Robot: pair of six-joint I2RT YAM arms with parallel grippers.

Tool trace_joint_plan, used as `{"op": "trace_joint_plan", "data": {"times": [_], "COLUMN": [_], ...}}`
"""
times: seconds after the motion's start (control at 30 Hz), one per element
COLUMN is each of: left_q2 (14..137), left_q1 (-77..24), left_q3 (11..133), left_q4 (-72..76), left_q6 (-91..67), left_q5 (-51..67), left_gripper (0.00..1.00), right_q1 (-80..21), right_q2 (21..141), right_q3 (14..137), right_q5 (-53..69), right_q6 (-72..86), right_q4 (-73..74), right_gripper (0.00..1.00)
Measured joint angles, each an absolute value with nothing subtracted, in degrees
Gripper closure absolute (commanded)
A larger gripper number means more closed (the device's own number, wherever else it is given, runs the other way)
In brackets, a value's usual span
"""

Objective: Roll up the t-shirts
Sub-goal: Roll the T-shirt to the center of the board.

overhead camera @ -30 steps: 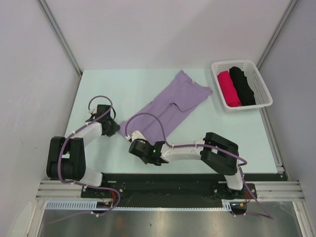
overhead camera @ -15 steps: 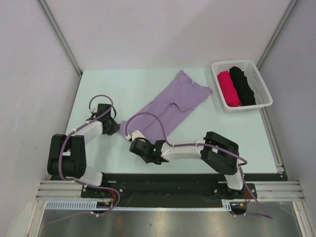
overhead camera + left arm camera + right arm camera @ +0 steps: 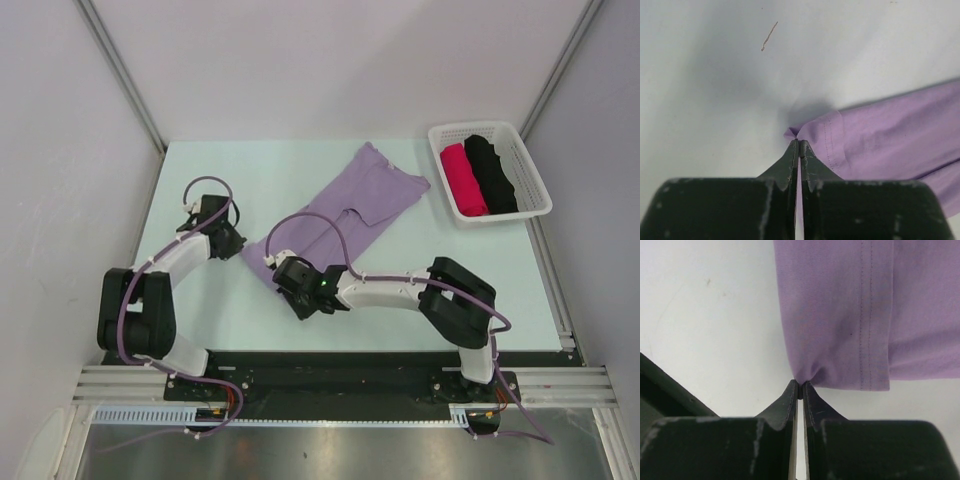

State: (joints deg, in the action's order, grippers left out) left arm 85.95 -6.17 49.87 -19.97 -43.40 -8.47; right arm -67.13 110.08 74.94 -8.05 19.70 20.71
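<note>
Folds narrow the plain lavender-purple cloth t-shirt (image 3: 345, 210) into a long strip lying diagonally on the pale green table (image 3: 220, 170), near-left to far-right. The left gripper (image 3: 798, 145) and right gripper (image 3: 800, 387) each pinch a near hem corner.

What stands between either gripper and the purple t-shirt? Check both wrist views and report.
Nothing visible does. The left gripper is shut on a corner of the t-shirt, and the right gripper is shut on its hem, with cloth bunching at the tips. The basket sits apart, at the far right.
</note>
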Motion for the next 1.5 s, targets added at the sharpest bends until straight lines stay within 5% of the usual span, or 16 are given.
{"op": "trace_joint_plan", "data": {"times": [1.27,1.5], "left_q2": [101.9,101.8], "left_q1": [-12.3,-12.3], "left_q3": [64.3,64.3], "left_q4": [-24.4,-22.8], "left_q6": [-42.7,-40.0], "left_q5": [-12.2,-11.3], "left_gripper": [1.00,0.81], "right_q1": [-50.1,-48.9], "right_q2": [109.0,110.0], "right_q3": [66.3,66.3], "right_q5": [14.6,17.9], "right_q6": [31.4,33.3], "right_q4": [11.8,10.8], "right_gripper": [0.98,0.98]}}
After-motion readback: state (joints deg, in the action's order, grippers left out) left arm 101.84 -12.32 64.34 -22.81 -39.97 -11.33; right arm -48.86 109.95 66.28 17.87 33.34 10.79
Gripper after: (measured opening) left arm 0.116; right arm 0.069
